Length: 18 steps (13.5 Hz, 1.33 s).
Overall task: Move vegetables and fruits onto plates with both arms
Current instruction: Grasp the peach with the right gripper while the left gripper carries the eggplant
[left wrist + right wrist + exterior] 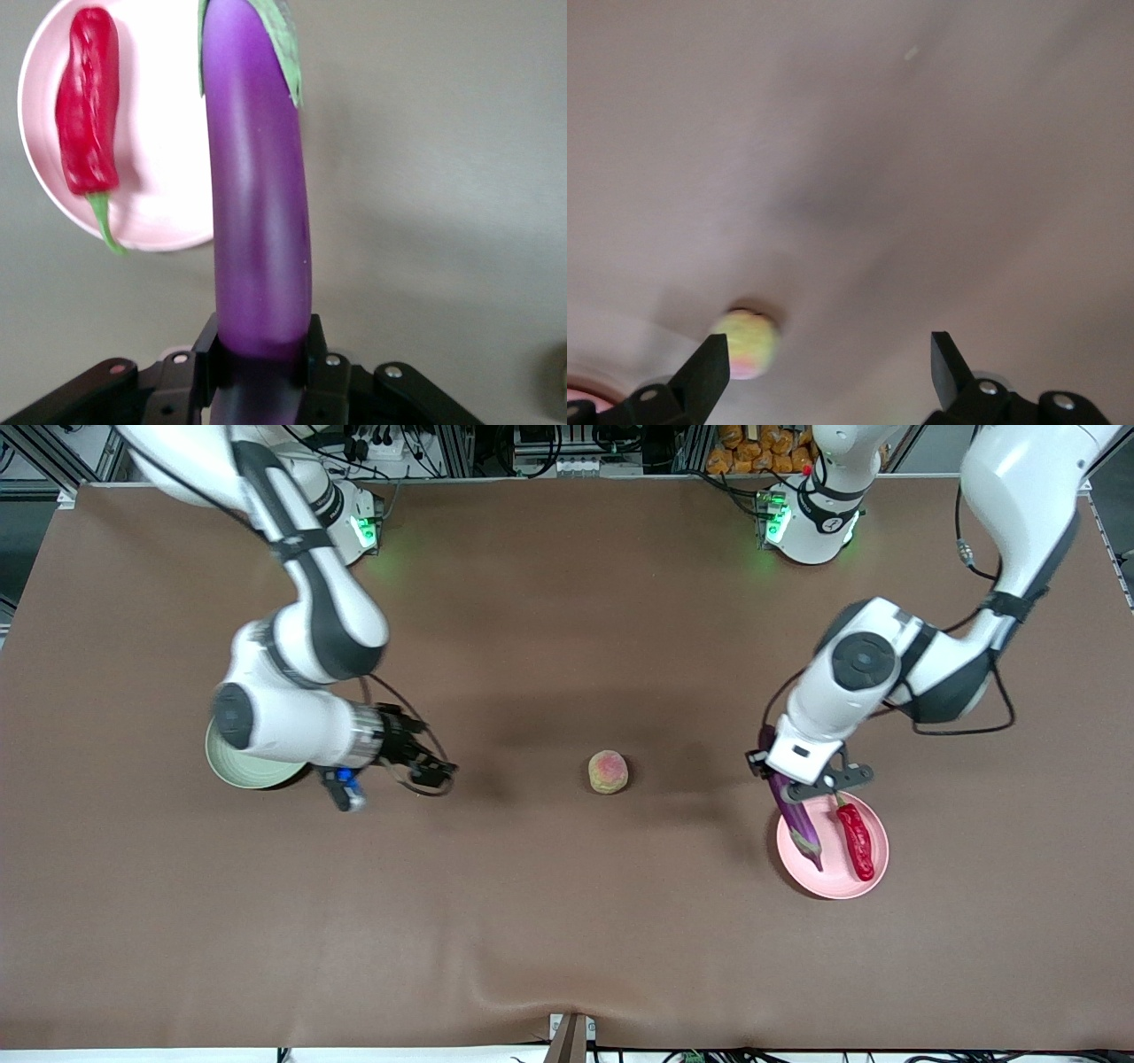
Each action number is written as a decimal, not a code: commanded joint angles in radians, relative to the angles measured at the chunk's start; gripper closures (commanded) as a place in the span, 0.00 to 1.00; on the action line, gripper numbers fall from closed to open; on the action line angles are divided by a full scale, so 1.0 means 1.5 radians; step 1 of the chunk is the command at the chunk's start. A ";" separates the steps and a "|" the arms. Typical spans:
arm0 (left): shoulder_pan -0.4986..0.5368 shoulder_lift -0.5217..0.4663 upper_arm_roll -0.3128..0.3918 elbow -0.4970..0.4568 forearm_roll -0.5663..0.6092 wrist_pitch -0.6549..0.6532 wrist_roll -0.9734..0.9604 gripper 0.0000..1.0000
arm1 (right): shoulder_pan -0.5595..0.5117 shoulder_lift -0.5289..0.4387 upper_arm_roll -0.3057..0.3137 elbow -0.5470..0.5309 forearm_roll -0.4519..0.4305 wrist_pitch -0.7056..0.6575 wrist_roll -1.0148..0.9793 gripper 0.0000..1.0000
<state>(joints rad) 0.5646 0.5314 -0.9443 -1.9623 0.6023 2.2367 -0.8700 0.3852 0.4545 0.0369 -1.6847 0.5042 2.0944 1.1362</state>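
Observation:
My left gripper [796,784] is shut on the thick end of the purple eggplant [800,822]. It holds the eggplant tilted, with the green-capped tip over the rim of the pink plate [828,881]. In the left wrist view the pads [316,350] clamp the eggplant [257,221]. The red chili [856,840] lies on the pink plate [159,208]. The peach [608,771] sits on the table midway between the arms. My right gripper [438,769] is open and empty, well above the table between the pale green plate [232,771] and the peach [749,343]. The pomegranate is out of view.
The right arm's wrist covers most of the pale green plate. The brown cloth has a fold at the edge nearest the front camera [567,1010]. The arm bases [802,514] stand along the edge farthest from that camera.

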 commanded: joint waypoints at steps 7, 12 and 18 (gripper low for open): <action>-0.007 0.065 0.064 0.044 0.012 -0.006 0.128 1.00 | 0.177 0.217 -0.009 0.142 0.003 0.280 0.190 0.00; -0.008 0.093 0.087 0.051 0.014 -0.002 0.128 1.00 | 0.227 0.278 -0.009 0.196 0.001 0.326 0.255 0.00; -0.025 0.109 0.094 0.085 0.013 -0.003 0.126 1.00 | 0.263 0.305 -0.014 0.207 -0.020 0.327 0.275 0.00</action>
<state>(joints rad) 0.5456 0.6878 -0.8142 -1.8678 0.6023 2.2384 -0.6861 0.7612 0.8757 0.0308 -1.4110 0.4991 2.5905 1.5213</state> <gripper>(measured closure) 0.608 0.000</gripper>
